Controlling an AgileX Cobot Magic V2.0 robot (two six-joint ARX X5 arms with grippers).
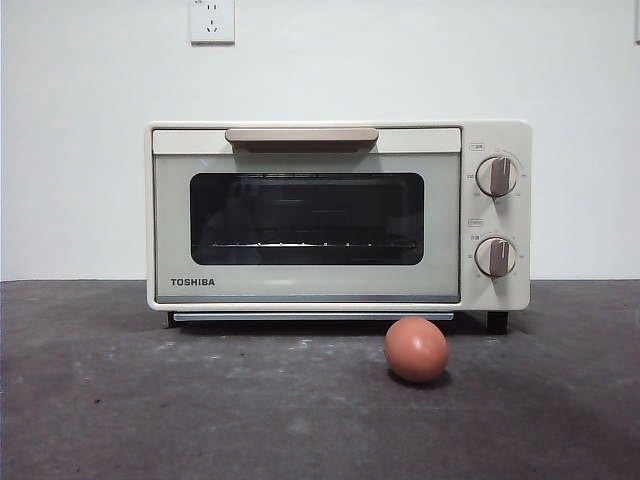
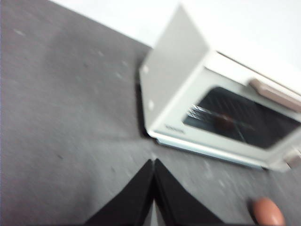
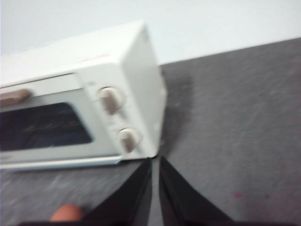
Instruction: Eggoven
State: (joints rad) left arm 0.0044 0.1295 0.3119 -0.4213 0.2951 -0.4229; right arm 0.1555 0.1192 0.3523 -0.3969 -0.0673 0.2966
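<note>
While no arm shows in the front view, the toaster oven (image 1: 338, 217) stands at the back of the dark grey table (image 1: 120, 400) against a white wall (image 1: 80, 150), its door shut, the tan handle (image 1: 301, 136) along the top of the door and two knobs (image 1: 496, 176) one above the other on its right side. The egg (image 1: 416, 349) lies on the table just in front of the oven, below the knob side, apart from it. A wall socket (image 1: 212, 20) sits high on the wall.

In the left wrist view, somewhat blurred, the left claw (image 2: 154, 162) hangs above bare table with its two black jaws pressed together, tips meeting. The oven's plain side and dark window lie ahead of it, and the egg (image 2: 268, 213) shows near the picture's edge, beside the claw and apart from it.

In the right wrist view, the right claw (image 3: 155, 160) hovers well short of the oven's (image 3: 84, 103) knob-side corner, its jaws nearly together with only a thin slit between them, holding nothing. The egg (image 3: 67, 213) peeks in at the edge.
</note>
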